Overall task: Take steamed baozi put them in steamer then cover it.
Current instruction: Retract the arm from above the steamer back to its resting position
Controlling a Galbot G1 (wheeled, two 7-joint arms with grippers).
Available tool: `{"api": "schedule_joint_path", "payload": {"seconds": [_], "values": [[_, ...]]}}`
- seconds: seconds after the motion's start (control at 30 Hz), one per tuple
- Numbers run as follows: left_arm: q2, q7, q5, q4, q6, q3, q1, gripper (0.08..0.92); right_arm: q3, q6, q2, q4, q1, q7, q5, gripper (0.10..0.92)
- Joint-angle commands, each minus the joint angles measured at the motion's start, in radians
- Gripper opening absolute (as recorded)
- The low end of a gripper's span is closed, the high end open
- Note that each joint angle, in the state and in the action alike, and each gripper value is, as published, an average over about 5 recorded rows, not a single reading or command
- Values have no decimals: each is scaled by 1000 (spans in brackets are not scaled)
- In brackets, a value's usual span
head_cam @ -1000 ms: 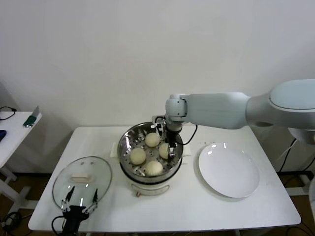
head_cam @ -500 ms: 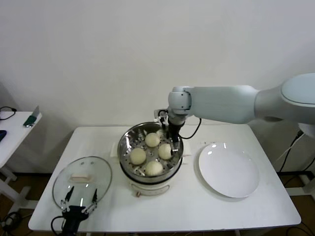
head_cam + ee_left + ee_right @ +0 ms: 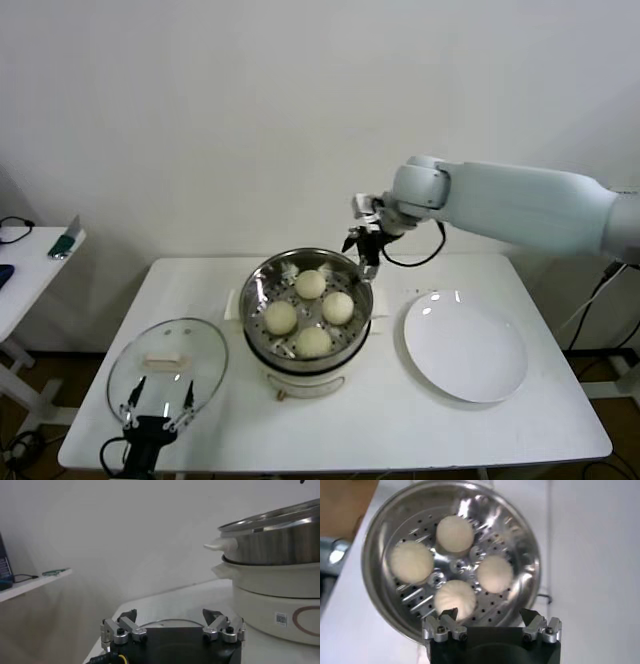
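Observation:
Several cream-white baozi [image 3: 310,284] lie in the shiny steel steamer [image 3: 262,283] on its white base at the table's middle; they also show in the right wrist view [image 3: 454,532] on the perforated floor. My right gripper [image 3: 366,242] is open and empty, raised above the steamer's far right rim [image 3: 530,555]. The clear glass cover [image 3: 168,358] with its cream handle [image 3: 165,359] lies flat on the table at the front left. My left gripper [image 3: 158,409] is open and empty, low at the table's front edge just before the cover [image 3: 170,622].
A flat white plate [image 3: 465,346] lies right of the steamer. A small side table [image 3: 30,262] with a teal object stands at the far left. A white wall is behind the table.
My right gripper has let go of a baozi inside the steamer and risen up and to the right, out of the pot. The left gripper has stayed in place.

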State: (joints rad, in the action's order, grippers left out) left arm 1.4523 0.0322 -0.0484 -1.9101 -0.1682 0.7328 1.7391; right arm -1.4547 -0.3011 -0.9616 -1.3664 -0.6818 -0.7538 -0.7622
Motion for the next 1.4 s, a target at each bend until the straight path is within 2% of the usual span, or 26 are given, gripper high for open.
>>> {"api": "schedule_joint_path", "payload": {"seconds": [0.03,0.2,0.37,0.6,0.83,1.03,1.27,1.4], "values": [[6,-11,-40,-12,-14,3,-1,823,379,222,369,-148,353,332,20,823],[19,-28,-81,-33,-27,-7,11,823,766,312,461,-185,742,416,77,823],[35,-39,-115,-48,-41,-13,14,823,1088,349,471,-222,1034,475,99,823],[36,-45,-139,-56,-40,-7,38,823,1536,372,357,-305,1489,571,196,823],[19,-10,-243,-74,-31,17,53,823,1805,355,217,-372,1756,625,254,823],[11,-13,-604,-115,21,62,39,823,1979,340,54,-412,1929,629,289,823],[-11,7,-1336,-192,135,100,13,823,2079,348,-86,-433,2045,584,294,823],[-25,28,-1509,-155,171,65,-27,823,2090,362,-125,-415,2061,575,310,823]]}}
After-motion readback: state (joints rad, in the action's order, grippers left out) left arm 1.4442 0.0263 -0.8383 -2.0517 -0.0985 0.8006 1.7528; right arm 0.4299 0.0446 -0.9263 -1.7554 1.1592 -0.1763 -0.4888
